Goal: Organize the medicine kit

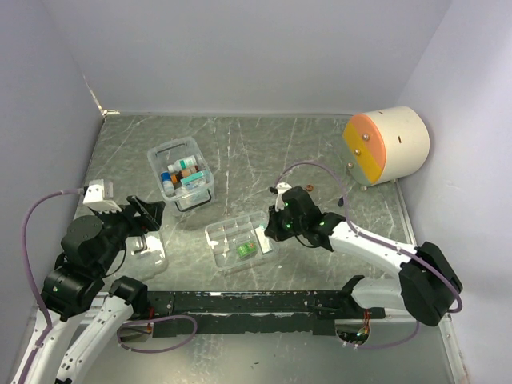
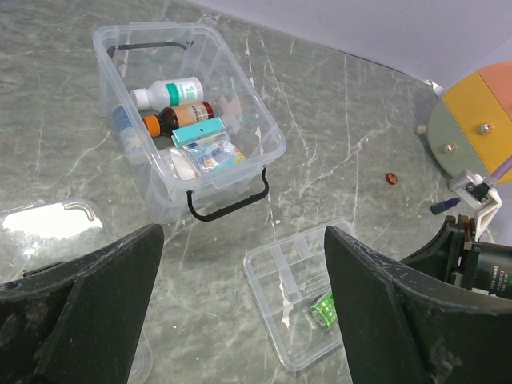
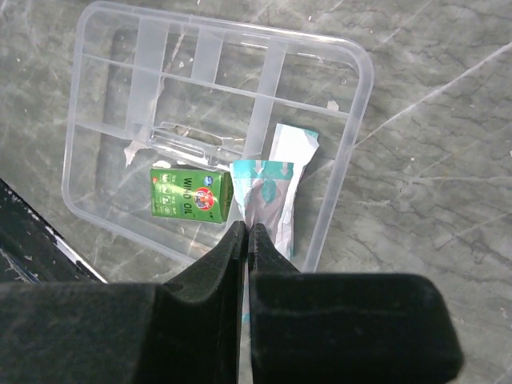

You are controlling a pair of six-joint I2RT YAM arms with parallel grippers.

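- The table point(image 1: 320, 152) is grey stone-patterned with pale veins, boxed in by plain lavender walls point(image 1: 240, 48) at the back and on both sides.
- A cream-and-orange cylinder point(image 1: 388, 144) lies on its side in the far right corner, and a black rail point(image 1: 256, 304) runs along the near edge between the arm bases.
- The medicine kit's clear box point(image 1: 206, 192) stands open at left of centre, far from the arms. Its divided tray insert point(image 1: 220, 236) lies on the table nearer them, apart from the box.
- The clear lid point(image 1: 148, 254) lies flat at the near left, beneath the left claw point(image 1: 148, 210).
- The left wrist view shows the box's contents: bottles point(image 2: 172, 92) lying on their sides and teal packets, with the black wire latch point(image 2: 228, 206) hanging on the near wall. It also shows a small red thing point(image 2: 390, 178) on the bare table near the cylinder.
- That view shows the left claw's jaws spread wide, gripping nothing.
- Only the right wrist view shows the right claw point(image 3: 246, 232) pinched on the near end of a teal-and-white sachet point(image 3: 268, 192) in the tray. A green carton point(image 3: 190, 194) lies just beside the sachet.
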